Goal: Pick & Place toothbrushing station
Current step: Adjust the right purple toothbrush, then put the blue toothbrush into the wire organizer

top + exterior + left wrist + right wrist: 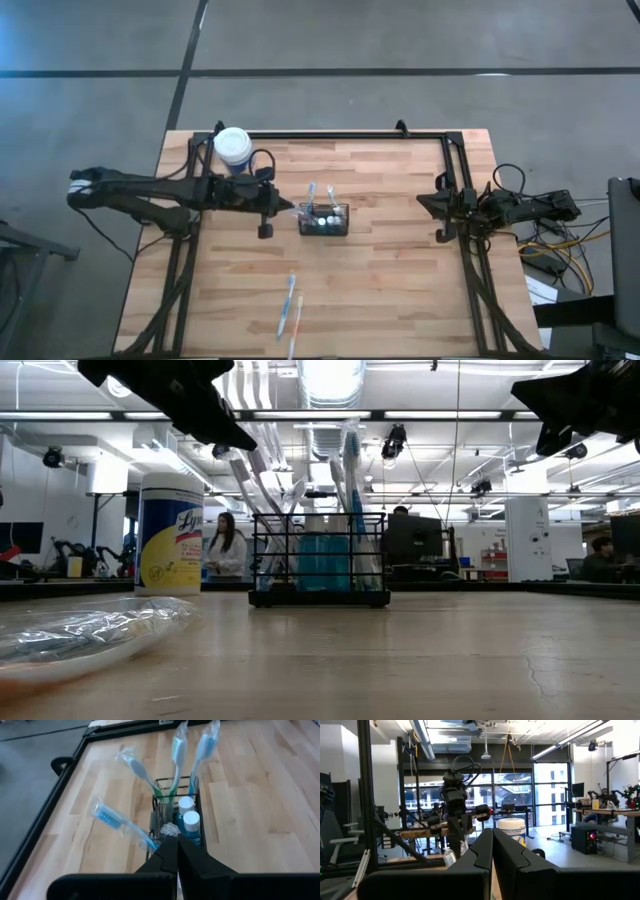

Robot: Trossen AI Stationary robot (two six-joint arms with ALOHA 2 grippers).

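Observation:
The toothbrushing station (325,220) is a small black mesh holder box, standing on its base at the table's middle. Several plastic-wrapped toothbrushes (176,755) stand in it, heads up and leaning outward, beside two white-capped blue tubes (190,818). My left gripper (290,208) hangs shut just left of the holder and above its rim (177,847), with nothing between its fingers. In the low view it (240,440) sits above the brush heads. My right gripper (428,203) waits shut at the table's right side (492,842).
A round yellow canister with a white lid (232,145) stands at the far left, behind my left arm. Two wrapped toothbrushes (290,305) lie flat near the front edge. A black frame rail (340,133) runs along the far edge and down both sides.

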